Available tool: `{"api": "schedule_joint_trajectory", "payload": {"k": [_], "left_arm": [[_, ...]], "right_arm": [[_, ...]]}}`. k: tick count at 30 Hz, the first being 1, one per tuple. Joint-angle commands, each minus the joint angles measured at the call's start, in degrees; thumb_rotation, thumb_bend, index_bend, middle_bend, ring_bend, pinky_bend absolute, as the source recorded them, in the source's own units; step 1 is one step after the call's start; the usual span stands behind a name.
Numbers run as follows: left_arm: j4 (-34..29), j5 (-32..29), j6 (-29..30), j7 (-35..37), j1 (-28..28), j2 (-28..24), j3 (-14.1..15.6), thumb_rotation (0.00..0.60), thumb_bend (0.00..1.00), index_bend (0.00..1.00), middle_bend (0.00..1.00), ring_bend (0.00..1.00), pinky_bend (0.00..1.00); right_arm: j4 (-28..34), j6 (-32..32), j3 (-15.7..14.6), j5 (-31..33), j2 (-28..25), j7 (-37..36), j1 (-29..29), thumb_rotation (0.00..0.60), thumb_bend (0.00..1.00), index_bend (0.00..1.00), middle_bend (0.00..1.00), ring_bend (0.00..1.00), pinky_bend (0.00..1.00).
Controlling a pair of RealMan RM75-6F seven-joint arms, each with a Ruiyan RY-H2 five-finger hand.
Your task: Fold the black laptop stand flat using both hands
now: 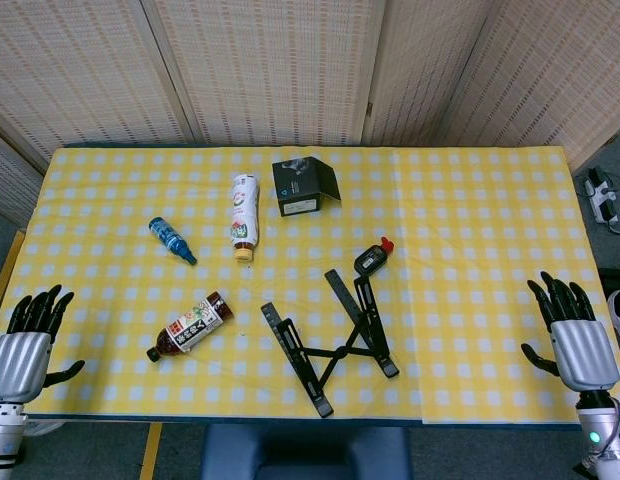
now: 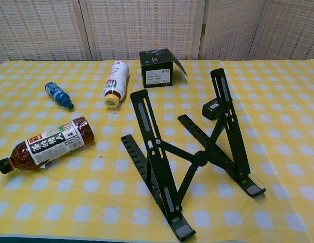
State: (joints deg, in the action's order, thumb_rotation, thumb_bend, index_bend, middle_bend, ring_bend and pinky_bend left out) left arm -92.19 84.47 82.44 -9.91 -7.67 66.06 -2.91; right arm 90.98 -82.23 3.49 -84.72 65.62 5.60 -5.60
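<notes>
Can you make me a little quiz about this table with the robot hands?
1. True or false: the black laptop stand is already folded flat.
2. Which lies nearest the stand? A) small blue bottle B) brown tea bottle C) black box
3. Fill in: the left hand and right hand are both ____ the stand.

Key: 1 false, its bars stand raised and crossed. 2 B. 3 away from, near the table's edges, holding nothing.

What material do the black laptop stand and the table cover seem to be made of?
The black laptop stand looks like matte metal or hard plastic: thin, straight slotted bars with hinges; which one is unclear. The table cover looks like soft cloth or vinyl, yellow-white checked, lying flat with faint creases.
</notes>
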Motion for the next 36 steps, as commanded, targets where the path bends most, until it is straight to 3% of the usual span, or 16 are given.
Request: {"api": "schedule_joint_trajectory", "payload": {"k": [1, 19, 29, 36], "left_arm": [[0.1, 0.0, -0.2, -0.1, -0.2, 0.2, -0.1, 0.6, 0.16, 0.06, 0.03, 0.02, 0.0], [1.1, 3.8, -1.6, 2.3, -4.0, 1.0, -1.1, 0.6, 0.16, 0.06, 0.03, 0.02, 0.0], [3.3, 14.2, -4.6, 16.9, -13.2, 2.6, -2.2, 0.6, 0.15, 0.08, 0.03, 0.03, 0.0], [2.4, 21.0, -6.9, 20.0, -20.1, 5.0, -2.2, 0.6, 0.15, 0.06, 0.03, 0.02, 0.0]], "right_arm": [[-0.1, 0.3, 0.1, 0.2, 0.1, 0.1, -0.2, 0.6, 0.25, 0.0, 0.0, 0.0, 0.0], [-0.4, -1.7, 1.4, 0.5, -1.4, 0.1, 0.0, 0.6, 0.25, 0.0, 0.0, 0.0, 0.0], [1.9, -2.1, 3.8, 1.4, -4.4, 2.4, -1.3, 0.6, 0.25, 0.0, 0.0, 0.0, 0.0], [2.5, -1.0, 3.8, 1.9, -4.6, 2.6, -1.8, 0.6, 0.25, 0.0, 0.0, 0.0, 0.0]]}}
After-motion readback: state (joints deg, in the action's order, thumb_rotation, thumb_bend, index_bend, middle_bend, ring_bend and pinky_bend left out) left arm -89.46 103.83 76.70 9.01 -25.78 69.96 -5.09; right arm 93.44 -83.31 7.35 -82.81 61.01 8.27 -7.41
